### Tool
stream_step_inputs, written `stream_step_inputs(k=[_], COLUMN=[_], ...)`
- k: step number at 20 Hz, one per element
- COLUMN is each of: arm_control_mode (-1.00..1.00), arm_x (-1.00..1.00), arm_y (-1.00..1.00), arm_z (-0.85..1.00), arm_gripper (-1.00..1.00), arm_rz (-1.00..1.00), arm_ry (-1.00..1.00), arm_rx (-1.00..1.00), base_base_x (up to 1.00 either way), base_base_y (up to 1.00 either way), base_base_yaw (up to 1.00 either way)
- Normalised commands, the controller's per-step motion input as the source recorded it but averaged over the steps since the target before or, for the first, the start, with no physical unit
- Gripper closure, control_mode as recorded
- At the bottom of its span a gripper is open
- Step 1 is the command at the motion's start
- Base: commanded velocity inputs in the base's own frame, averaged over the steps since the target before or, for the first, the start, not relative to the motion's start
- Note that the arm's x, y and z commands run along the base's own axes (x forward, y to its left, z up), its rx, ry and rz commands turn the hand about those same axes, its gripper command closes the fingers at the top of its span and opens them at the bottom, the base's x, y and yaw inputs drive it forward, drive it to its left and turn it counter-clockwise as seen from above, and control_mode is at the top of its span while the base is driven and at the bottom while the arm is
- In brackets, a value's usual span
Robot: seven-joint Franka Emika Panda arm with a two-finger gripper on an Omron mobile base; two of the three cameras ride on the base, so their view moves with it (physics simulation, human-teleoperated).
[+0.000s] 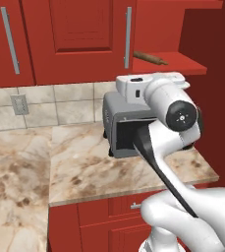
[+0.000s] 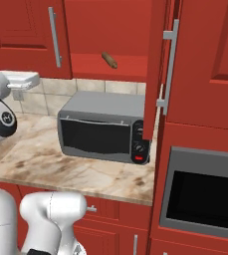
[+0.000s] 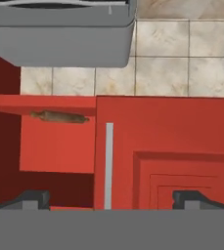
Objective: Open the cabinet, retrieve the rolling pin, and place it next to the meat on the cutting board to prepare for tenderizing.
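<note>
The cabinet (image 2: 115,35) is already open on its right side, with the door (image 2: 155,69) swung out edge-on toward the base, so the step in hand looks like the reach for the rolling pin (image 2: 109,60), not yet begun in earnest. The gripper (image 3: 111,199) points at the cabinet front from a little way off, its two dark fingertips (image 3: 30,199) spread as wide as they go with nothing between them. In the hand view, which is rolled upside down, the pin (image 3: 59,116) sits at about ten o'clock from the picture's centre, while the closed left door and its silver bar handle (image 3: 109,163) lie straight ahead between the fingers. The next move, as I judge it, calls for shifting the hand sideways toward the open bay and up to shelf level, then lining the fingers across the pin's slim body. The pin is a thin brown wooden cylinder with small knobbed ends, lying flat and slightly askew on the red inner shelf (image 1: 170,61), well back from the hand. In the right base view it rests at twelve o'clock above the grey toaster oven (image 2: 103,127) on the marble counter (image 2: 60,172). Being round, it may roll if nudged.
</note>
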Motion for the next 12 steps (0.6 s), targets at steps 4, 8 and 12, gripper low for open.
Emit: stream_step_inputs(k=[4, 8, 12], arm_control_mode=[-1.00, -1.00, -1.00], arm_x=[0.34, 0.40, 0.46], arm_y=[0.00, 0.00, 0.00], arm_z=[0.00, 0.03, 0.15], arm_gripper=[-1.00, -1.00, -1.00], arm_rz=[0.00, 0.00, 0.00], arm_ry=[-0.08, -0.01, 0.00], arm_rx=[-0.03, -0.02, -0.01], base_base_x=[0.00, 0.00, 0.00], base_base_y=[0.00, 0.00, 0.00], base_base_yaw=[0.00, 0.00, 0.00])
